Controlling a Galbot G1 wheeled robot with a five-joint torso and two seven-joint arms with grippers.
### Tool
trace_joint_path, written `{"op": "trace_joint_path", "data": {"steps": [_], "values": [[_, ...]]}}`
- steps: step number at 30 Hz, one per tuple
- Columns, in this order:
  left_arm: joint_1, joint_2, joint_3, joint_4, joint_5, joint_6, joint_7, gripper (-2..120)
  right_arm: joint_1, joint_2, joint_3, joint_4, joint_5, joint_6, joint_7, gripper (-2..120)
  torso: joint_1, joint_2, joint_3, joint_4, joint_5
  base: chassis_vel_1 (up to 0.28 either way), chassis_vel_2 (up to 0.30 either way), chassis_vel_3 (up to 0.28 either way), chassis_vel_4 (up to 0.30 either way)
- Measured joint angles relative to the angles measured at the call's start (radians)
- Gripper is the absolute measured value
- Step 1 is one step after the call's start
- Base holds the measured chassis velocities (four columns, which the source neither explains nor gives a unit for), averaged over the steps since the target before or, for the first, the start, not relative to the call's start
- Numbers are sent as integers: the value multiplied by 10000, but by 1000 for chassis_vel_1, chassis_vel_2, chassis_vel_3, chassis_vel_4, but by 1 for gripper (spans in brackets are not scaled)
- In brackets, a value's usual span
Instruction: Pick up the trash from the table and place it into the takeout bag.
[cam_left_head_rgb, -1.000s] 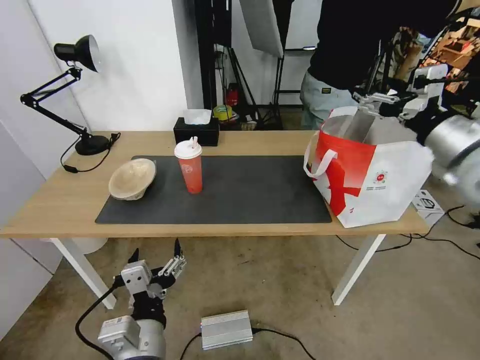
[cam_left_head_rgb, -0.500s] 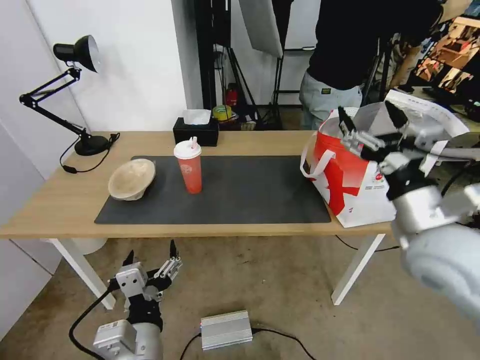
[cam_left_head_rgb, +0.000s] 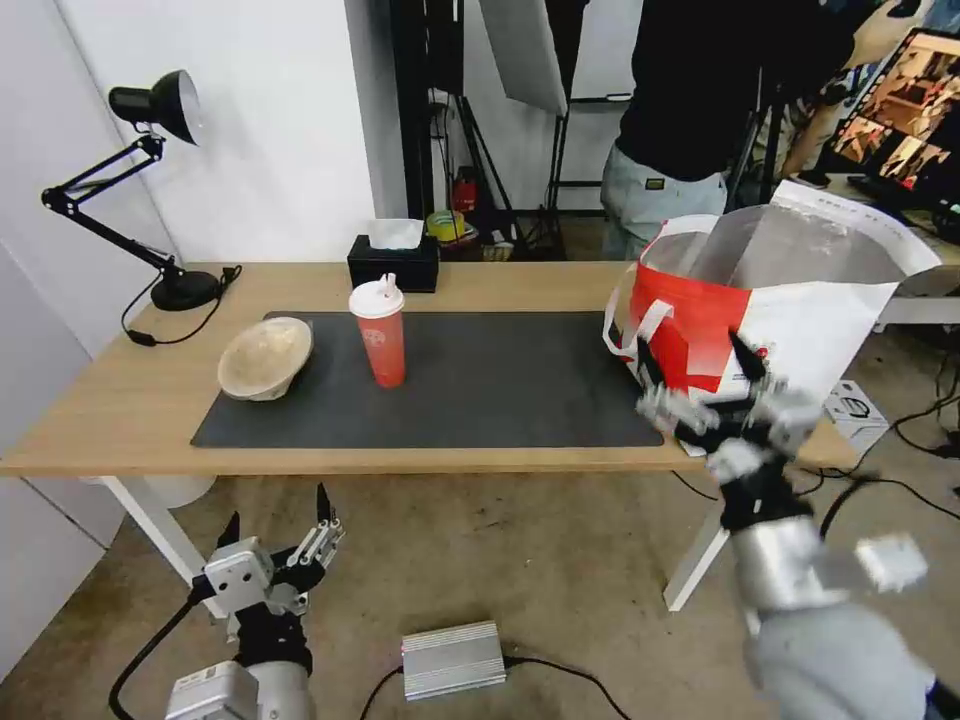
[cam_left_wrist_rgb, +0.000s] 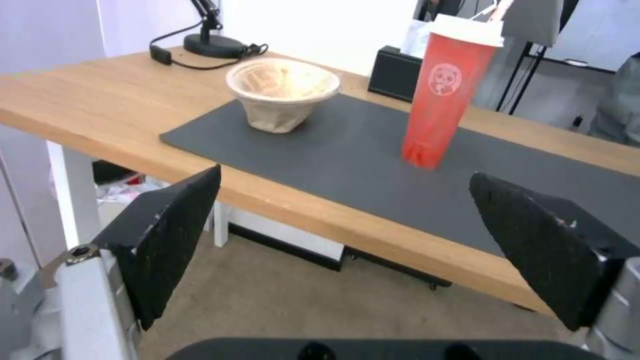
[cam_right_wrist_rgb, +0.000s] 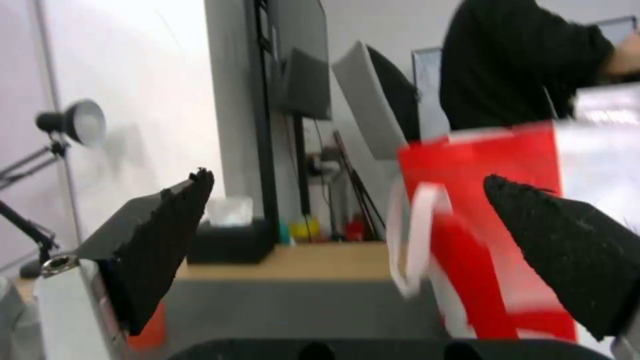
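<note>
Table (cam_left_head_rgb: 120, 400) holds cup (cam_left_head_rgb: 380, 335); right end effector (cam_left_head_rgb: 700, 375) spread beside takeout bag (cam_left_head_rgb: 800, 300)

Studio-like lab, softbox stand (cam_left_head_rgb: 523, 50), monitor (cam_left_head_rgb: 905, 125), floor cables (cam_left_head_rgb: 900, 480)

You are looking at the mat (cam_left_head_rgb: 500, 385) lying on the table (cam_left_head_rgb: 90, 400). The pulp bowl (cam_left_head_rgb: 265, 357) is sitting at its nine o'clock end, the cup (cam_left_head_rgb: 379, 332) just beside it toward three, and the takeout bag (cam_left_head_rgb: 770, 320) is standing at three o'clock.

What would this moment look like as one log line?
right gripper: open, before white-and-red takeout bag | left gripper: open, in front of table | red paper cup, beige pulp bowl: on mat
</note>
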Motion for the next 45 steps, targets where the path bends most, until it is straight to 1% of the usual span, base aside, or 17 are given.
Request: {"op": "trace_joint_path", "data": {"steps": [1, 3, 4, 6, 7, 10, 11, 14, 27, 36, 45], "values": [[0, -11, 19, 5, 6, -7, 32, 100, -245, 220, -65, -68, -295, 93, -8, 100, 0, 0, 0, 1, 0, 0, 0, 0, 0], [-1, -17, 27, 9, 11, -13, 52, 100, -363, 352, -107, -111, -479, 153, -8, 100, 1, 0, 1, 1, 1, 0, 0, 0, 0], [-1, -20, 35, 12, 17, -18, 64, 100, -495, 522, -142, -162, -698, 222, 0, 100, 1, 0, 1, 4, -1, 0, 0, 0, 0], [-3, -18, 41, 18, 20, -27, 74, 100, -782, 871, -231, -292, -1062, 361, 11, 100, 0, 0, 1, 3, -1, 0, 0, 0, 0], [-3, -18, 41, 18, 20, -27, 74, 100, -782, 871, -231, -292, -1062, 361, 11, 100, 0, 0, 1, 3, -1, 0, 0, 0, 0], [-2, 8, 35, 19, 20, -38, 78, 100, -1028, 1313, -410, -555, -1579, 575, 38, 100, 0, 0, 1, 3, 0, 0, 0, 0, 0], [-2, 8, 35, 19, 20, -38, 78, 100, -1028, 1313, -410, -555, -1579, 575, 38, 100, 0, 0, 1, 3, 0, 0, 0, 0, 0], [-1, 30, 8, -13, 19, -43, 79, 100, -1201, 1624, -632, -770, -1867, 739, 32, 100, 1, 0, 1, 3, 1, 0, 0, 0, 0], [71, 74, -26, -85, 17, -60, 55, 100, -1280, 1940, -784, -1313, -2386, 916, 30, 100, 1, -1, 2, 3, 1, 0, 0, 0, 0], [99, 10, -39, -69, 46, -132, -22, 100, -1413, 2255, -951, -1455, -2518, 895, 30, 100, 1, 0, 1, 3, 1, 0, 0, 0, 0], [108, 59, -41, -69, 62, -135, -25, 100, -1399, 2383, -1090, -1620, -2515, 835, 125, 100, 1, -1, 1, 3, 1, 0, 0, 0, 0]]}}
